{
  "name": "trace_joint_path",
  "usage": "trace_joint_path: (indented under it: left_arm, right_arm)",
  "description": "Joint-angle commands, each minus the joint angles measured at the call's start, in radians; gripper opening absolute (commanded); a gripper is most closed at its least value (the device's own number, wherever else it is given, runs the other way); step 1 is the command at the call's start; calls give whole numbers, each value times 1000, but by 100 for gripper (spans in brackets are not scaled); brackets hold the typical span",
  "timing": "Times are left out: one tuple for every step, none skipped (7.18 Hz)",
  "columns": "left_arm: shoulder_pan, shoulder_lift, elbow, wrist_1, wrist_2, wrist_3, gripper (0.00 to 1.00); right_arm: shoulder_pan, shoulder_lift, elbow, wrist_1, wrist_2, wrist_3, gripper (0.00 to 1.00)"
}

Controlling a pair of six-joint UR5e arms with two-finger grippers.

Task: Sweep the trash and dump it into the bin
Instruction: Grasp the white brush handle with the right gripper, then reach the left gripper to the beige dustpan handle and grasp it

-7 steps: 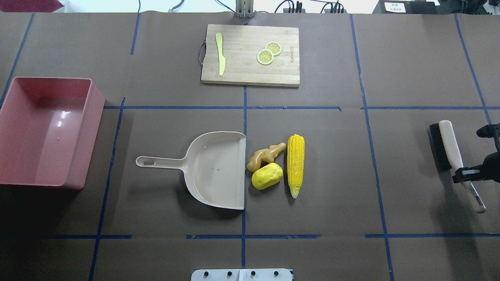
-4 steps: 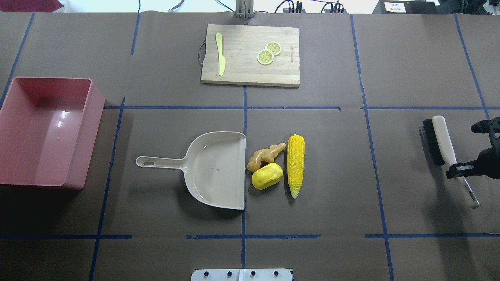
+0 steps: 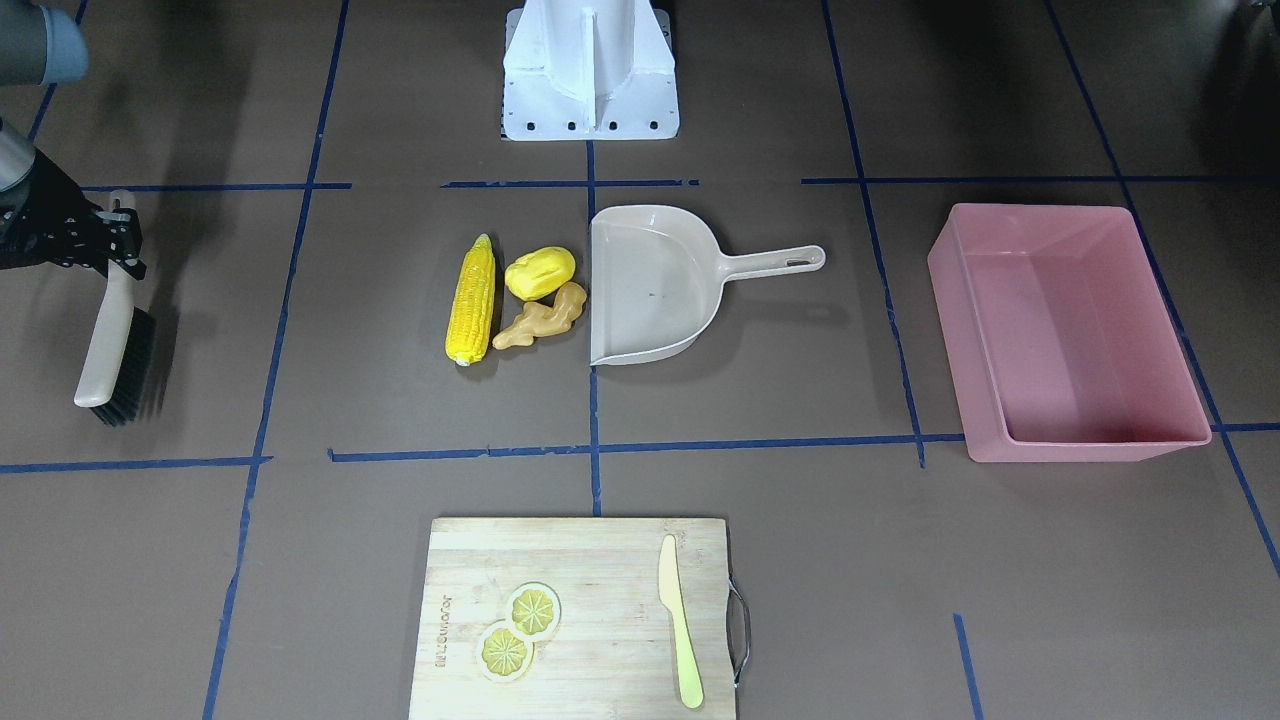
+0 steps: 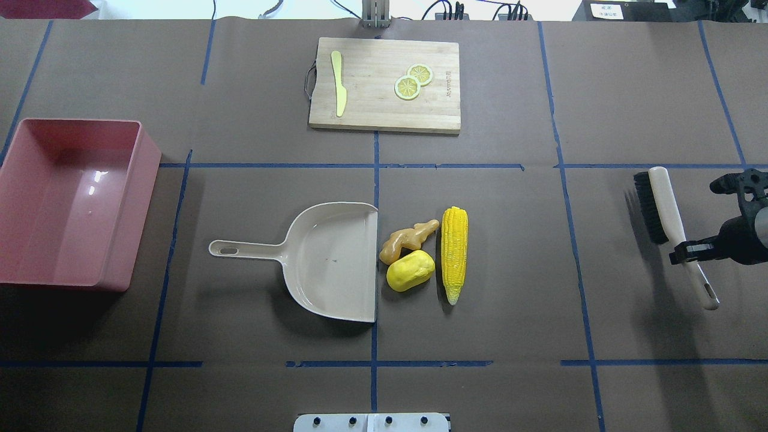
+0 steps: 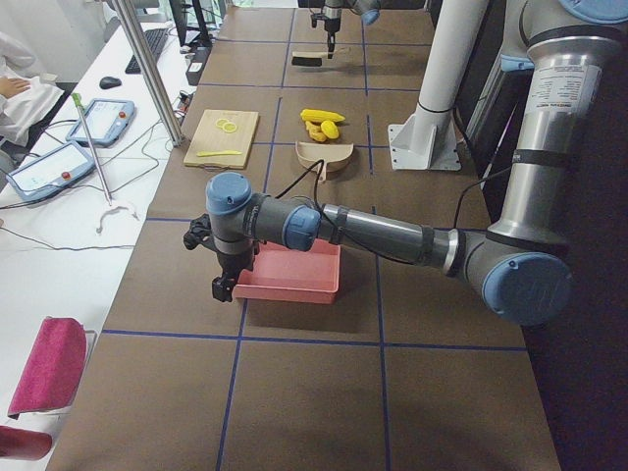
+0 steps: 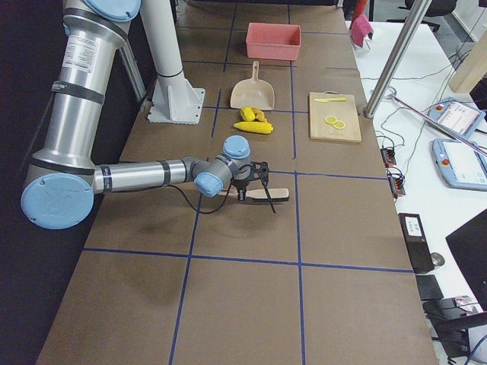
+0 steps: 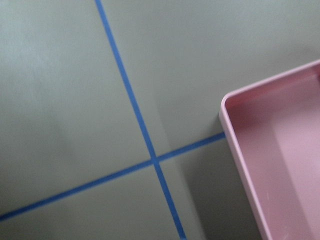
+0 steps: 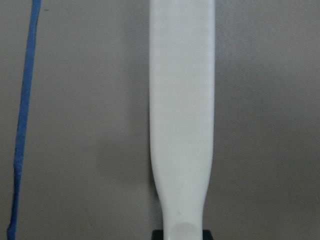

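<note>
The pink bin (image 4: pixel 66 204) sits far on the robot's left. The left gripper (image 5: pixel 224 287) hangs by its outer end; its fingers stand wide open. The beige dustpan (image 4: pixel 330 264) lies in the middle. The right gripper (image 4: pixel 684 249) squeezes the brush (image 4: pixel 660 204) handle tight. The corn cob (image 4: pixel 454 252), potato (image 4: pixel 410 270) and ginger (image 4: pixel 407 237) lie just beside the dustpan's open mouth.

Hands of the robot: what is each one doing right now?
Left hand: wide open.
Right hand: closed on the brush.
</note>
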Motion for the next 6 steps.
trace_joint_path:
  left_arm:
    - [4, 1, -20, -84, -77, -2, 100]
    - [51, -3, -36, -215, -77, -1, 100]
    - [126, -3, -63, -350, -76, -4, 100]
    - [204, -6, -98, -377, -67, -4, 100]
    - [290, -24, -159, -376, -62, -5, 100]
    - [353, -80, -210, -371, -67, -5, 100]
  right_arm:
    - [0, 9, 2, -1, -6, 2, 0]
    - [0, 9, 2, 1, -6, 2, 0]
    - [2, 7, 2, 1, -6, 2, 0]
    - [2, 7, 3, 1, -5, 4, 0]
    - [2, 7, 2, 1, -5, 4, 0]
    - [2, 6, 3, 1, -6, 4, 0]
